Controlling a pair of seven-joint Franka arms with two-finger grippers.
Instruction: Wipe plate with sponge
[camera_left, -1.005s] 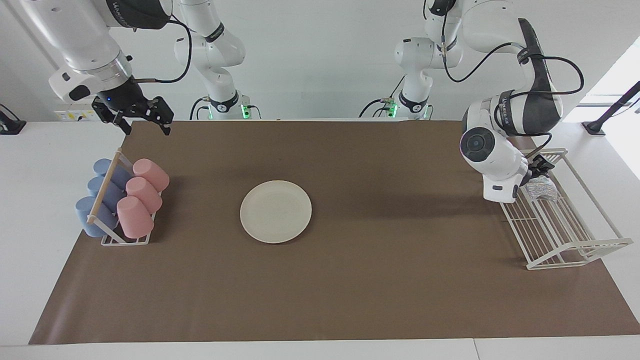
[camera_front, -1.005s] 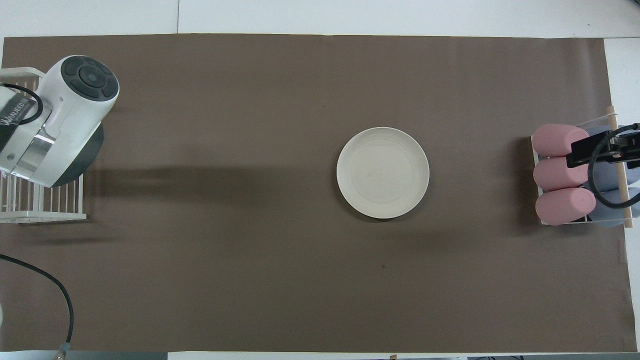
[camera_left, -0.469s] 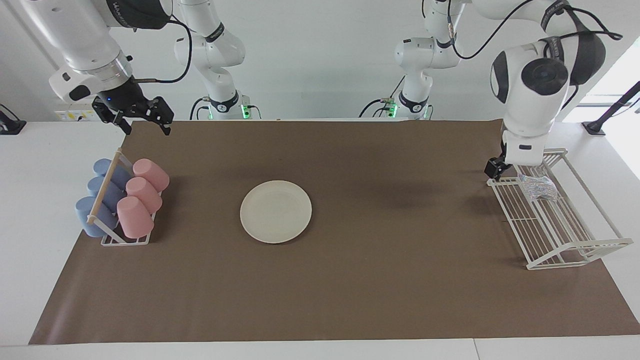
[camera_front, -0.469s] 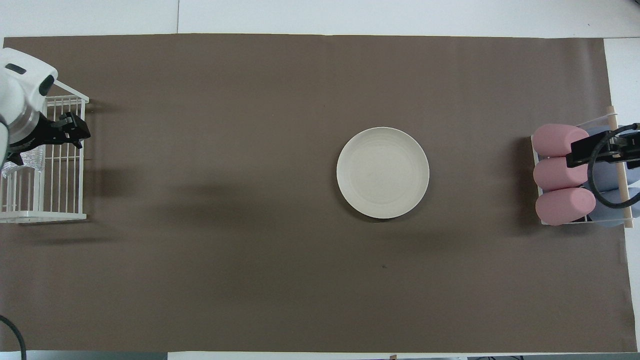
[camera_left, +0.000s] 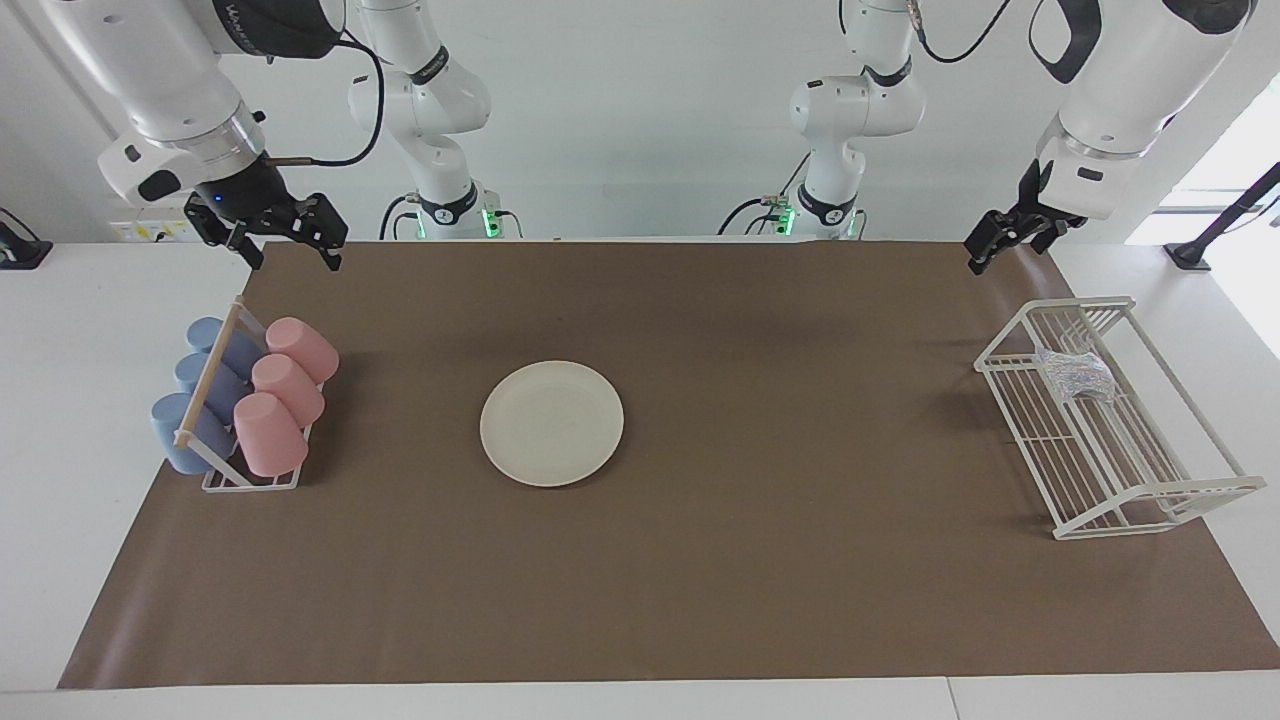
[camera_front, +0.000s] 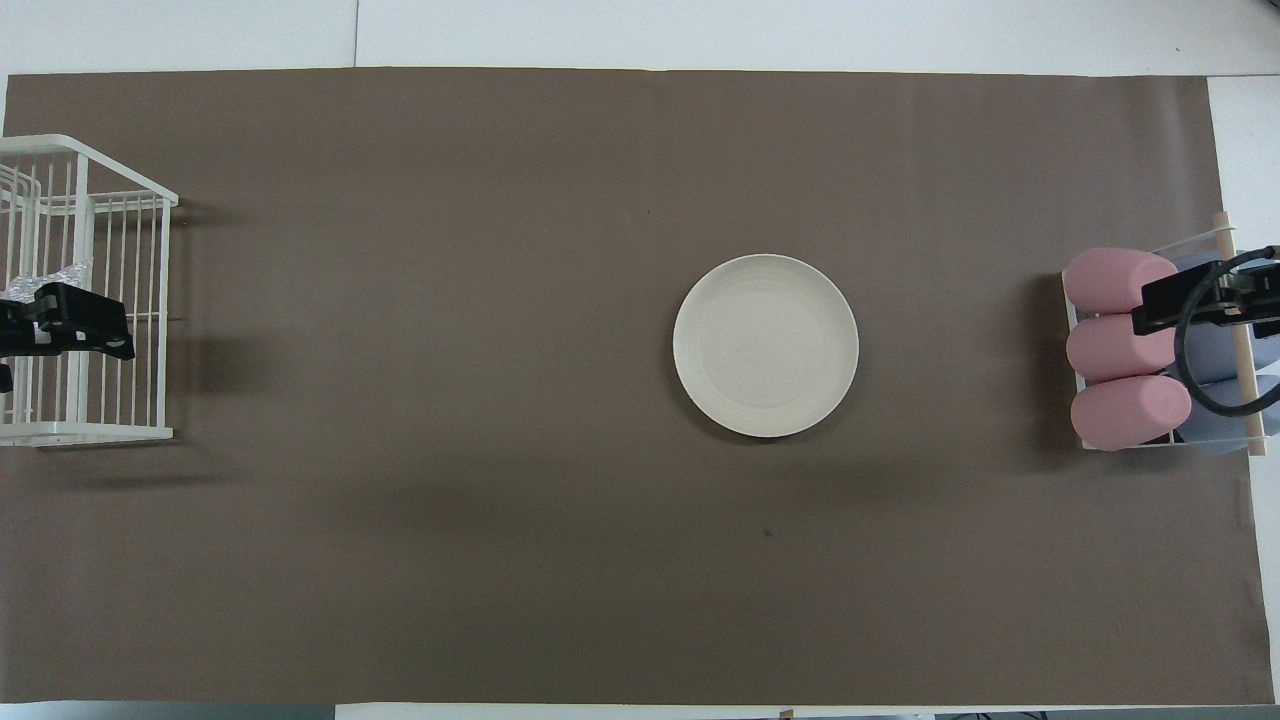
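The cream-white plate (camera_left: 551, 423) (camera_front: 765, 345) lies flat mid-table on the brown mat. The silvery sponge (camera_left: 1076, 375) (camera_front: 52, 277) rests in the white wire rack (camera_left: 1150, 490) (camera_front: 120, 430) at the left arm's end of the table. My left gripper (camera_left: 1003, 248) hangs open and empty, high over the table about midway between front and back, beside the rack. From overhead, one of its fingers (camera_front: 90, 325) covers part of the rack. My right gripper (camera_left: 285, 243) waits open and empty, raised near the cup rack, and one of its fingers (camera_front: 1165, 300) shows over the cups.
A small rack (camera_left: 250, 480) (camera_front: 1240, 330) with pink cups (camera_left: 285, 390) (camera_front: 1120, 350) and blue cups (camera_left: 195, 400) lying on their sides stands at the right arm's end. The brown mat (camera_left: 800, 580) (camera_front: 450, 500) covers most of the table.
My left arm has lifted out of the wire rack and drawn up toward the robots, leaving the sponge lying in the rack. The right arm, plate and cups have not moved.
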